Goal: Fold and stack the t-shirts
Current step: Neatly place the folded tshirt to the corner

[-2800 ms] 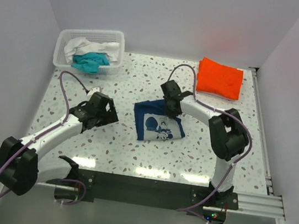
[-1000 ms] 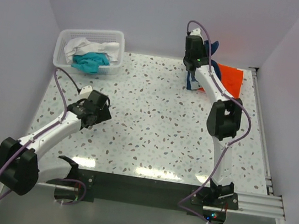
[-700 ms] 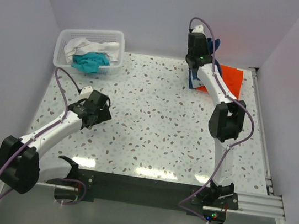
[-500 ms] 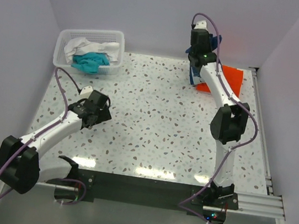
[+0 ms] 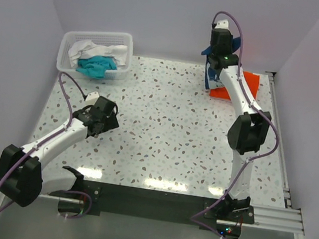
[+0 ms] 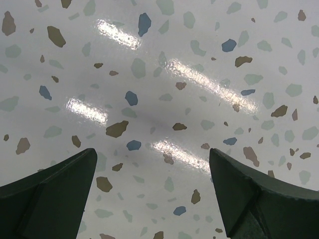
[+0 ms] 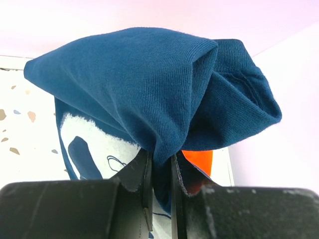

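My right gripper is shut on a bunched fold of the navy blue t-shirt, held high at the back right. The shirt hangs down, its white print facing me, over the left edge of the folded orange t-shirt. A teal t-shirt and a white one lie crumpled in the basket. My left gripper hovers low over the bare speckled table at the left, open, nothing between its fingers.
The white slatted basket stands at the back left corner. A metal rail runs along the table's right edge. Lilac walls close in the back and both sides.
The right arm lifted the navy shirt off the table's middle to the back right, then edged further right over the orange shirt. The left arm drew back slightly and has since stayed still.
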